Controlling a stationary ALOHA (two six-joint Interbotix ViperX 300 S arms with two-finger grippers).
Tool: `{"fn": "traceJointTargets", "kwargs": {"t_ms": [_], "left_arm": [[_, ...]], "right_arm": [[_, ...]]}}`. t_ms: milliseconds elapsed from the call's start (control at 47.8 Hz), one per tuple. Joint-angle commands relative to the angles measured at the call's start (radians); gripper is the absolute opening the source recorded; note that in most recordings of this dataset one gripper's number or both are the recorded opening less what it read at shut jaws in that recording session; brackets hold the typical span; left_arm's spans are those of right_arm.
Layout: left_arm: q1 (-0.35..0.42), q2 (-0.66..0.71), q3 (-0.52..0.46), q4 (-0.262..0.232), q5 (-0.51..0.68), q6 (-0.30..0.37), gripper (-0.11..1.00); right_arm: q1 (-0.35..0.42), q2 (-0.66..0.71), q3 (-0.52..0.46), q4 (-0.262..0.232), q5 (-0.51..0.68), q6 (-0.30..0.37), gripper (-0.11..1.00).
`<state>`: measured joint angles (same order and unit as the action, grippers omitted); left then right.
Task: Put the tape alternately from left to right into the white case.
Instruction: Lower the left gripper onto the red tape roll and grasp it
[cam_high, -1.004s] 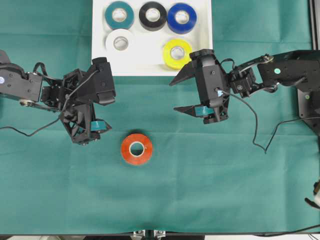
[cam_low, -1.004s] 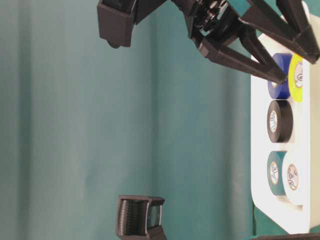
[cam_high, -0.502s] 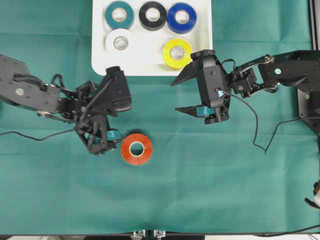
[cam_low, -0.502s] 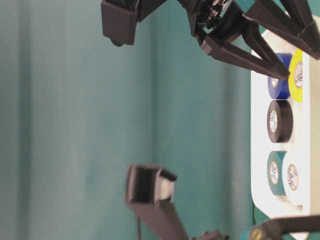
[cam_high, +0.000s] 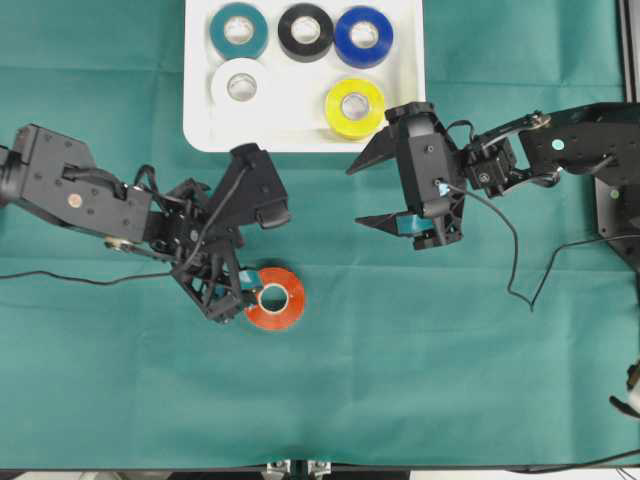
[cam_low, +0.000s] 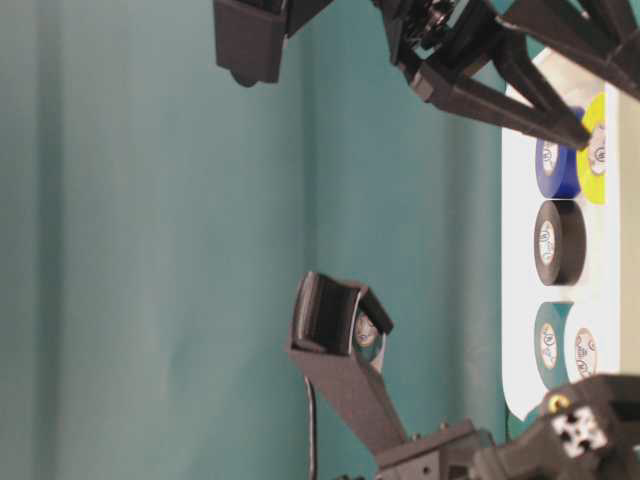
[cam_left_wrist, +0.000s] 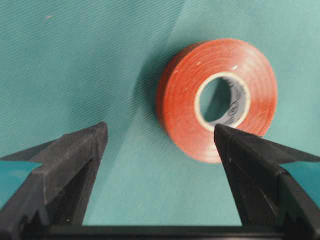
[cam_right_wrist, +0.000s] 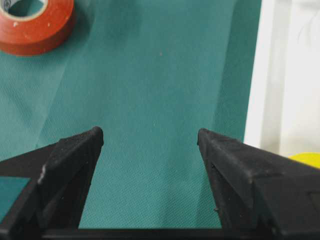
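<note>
Green cloth covers our tabletop, where we see the red tape roll lying flat just ahead of our spread left end effector, below the white case, while our right end effector hangs spread, gripping nothing.

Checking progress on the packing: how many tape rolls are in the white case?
5 in the white case: teal roll, black roll, blue roll, white roll, yellow roll. None appears hidden.

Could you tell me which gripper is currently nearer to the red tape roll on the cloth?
Left. The left gripper is open right beside the red tape roll, at its left edge; the right gripper is open, apart, near the white case.
</note>
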<state>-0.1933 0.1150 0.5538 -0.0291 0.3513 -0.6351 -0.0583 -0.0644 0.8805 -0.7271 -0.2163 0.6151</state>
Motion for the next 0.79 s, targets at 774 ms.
{"fn": "traceJointTargets", "kwargs": {"t_ms": [774], "left_arm": [[-0.005,0.081,-0.067,0.0,0.002,0.002,0.82]], "right_arm": [[0.003,-0.023,-0.006,0.003,-0.018,-0.002,0.84]]}}
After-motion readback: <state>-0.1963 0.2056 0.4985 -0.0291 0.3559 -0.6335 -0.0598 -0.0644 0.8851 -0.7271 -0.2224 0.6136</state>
